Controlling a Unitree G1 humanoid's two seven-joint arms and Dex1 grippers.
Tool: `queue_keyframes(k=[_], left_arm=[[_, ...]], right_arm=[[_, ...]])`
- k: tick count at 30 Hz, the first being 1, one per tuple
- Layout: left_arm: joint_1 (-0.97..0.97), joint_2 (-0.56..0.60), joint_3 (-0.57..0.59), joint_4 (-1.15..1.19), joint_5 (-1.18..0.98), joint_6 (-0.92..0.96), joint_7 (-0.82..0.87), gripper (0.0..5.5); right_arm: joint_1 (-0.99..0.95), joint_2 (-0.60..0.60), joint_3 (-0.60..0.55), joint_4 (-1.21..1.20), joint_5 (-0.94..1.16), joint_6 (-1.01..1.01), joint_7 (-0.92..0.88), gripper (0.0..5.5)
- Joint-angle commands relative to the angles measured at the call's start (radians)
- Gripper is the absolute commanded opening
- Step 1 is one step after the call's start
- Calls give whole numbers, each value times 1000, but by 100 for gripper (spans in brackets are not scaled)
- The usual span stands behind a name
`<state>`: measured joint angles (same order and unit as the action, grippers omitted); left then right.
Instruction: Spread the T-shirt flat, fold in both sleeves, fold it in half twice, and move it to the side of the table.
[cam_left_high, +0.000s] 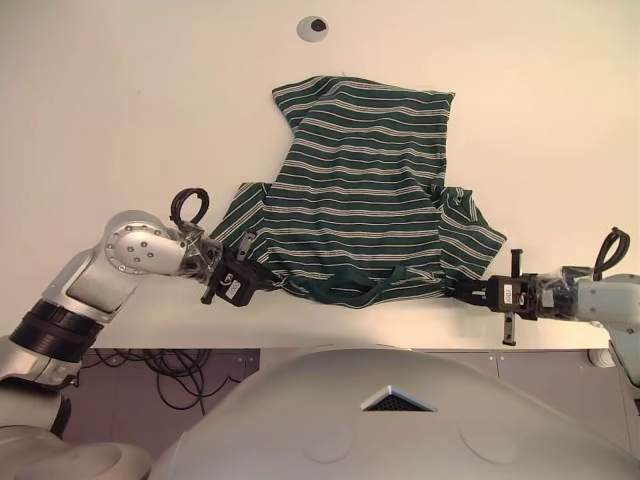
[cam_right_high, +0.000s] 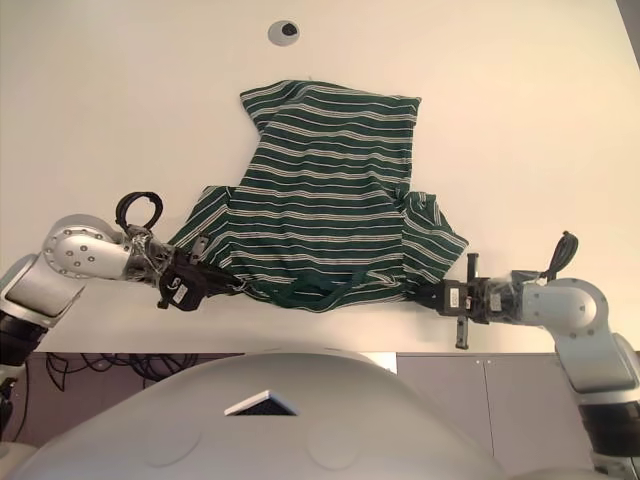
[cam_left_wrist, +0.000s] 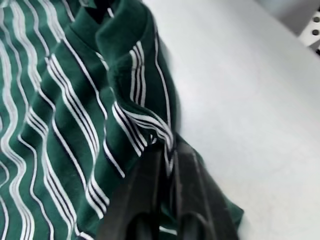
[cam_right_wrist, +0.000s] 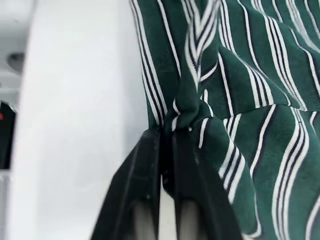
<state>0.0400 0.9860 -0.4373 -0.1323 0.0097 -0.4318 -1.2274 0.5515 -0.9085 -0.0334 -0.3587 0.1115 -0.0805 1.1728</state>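
T-shirt (cam_left_high: 360, 200), dark green w/ white stripes, on white table (cam_left_high: 120, 130), approx centre, nearer the front edge. Collar toward robot, hem end away. Far part rumpled and narrower, cloth not flat. Short sleeves out to both sides, right one bunched w/ folds.

Left gripper (cam_left_high: 258, 277) low at table level by front-left corner of shirt, fingers pressed together on a pinch of fabric near the shoulder. In left wrist view, black fingers clamped w/ striped cloth gathered between them.

Right gripper (cam_left_high: 465, 291) at front-right corner, likewise pinching fabric just below right sleeve. In right wrist view, cloth puckered into a tight gather at the fingertips.

Both grippers approx level, shirt's front edge between them. Round grommet (cam_left_high: 313, 28) in tabletop beyond shirt, well apart. Cables (cam_left_high: 170, 365) under table at left.
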Motion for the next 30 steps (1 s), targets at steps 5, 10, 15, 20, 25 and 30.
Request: queue_keyframes(k=[5,10,15,20,25,30], left_arm=[[162,204,77,-207,-262,296,-155,132],[25,135,217,-223,-492,400,-170,132],[-84,-8,270,-101,-569,459,-143,132],[-168,-135,276,146,-417,355,-51,132],[-196,-173,158,512,-67,76,45,132],[-214,-152,97,741,47,-65,34,132]], right_arm=[[106,-70,-141,-65,128,71,73,170],[32,-49,-253,8,297,42,131,174],[-163,24,-212,93,345,46,68,174],[-241,77,-97,112,270,27,24,174],[-336,89,54,340,-52,-94,-122,174],[-346,8,100,559,-190,-182,-172,174]])
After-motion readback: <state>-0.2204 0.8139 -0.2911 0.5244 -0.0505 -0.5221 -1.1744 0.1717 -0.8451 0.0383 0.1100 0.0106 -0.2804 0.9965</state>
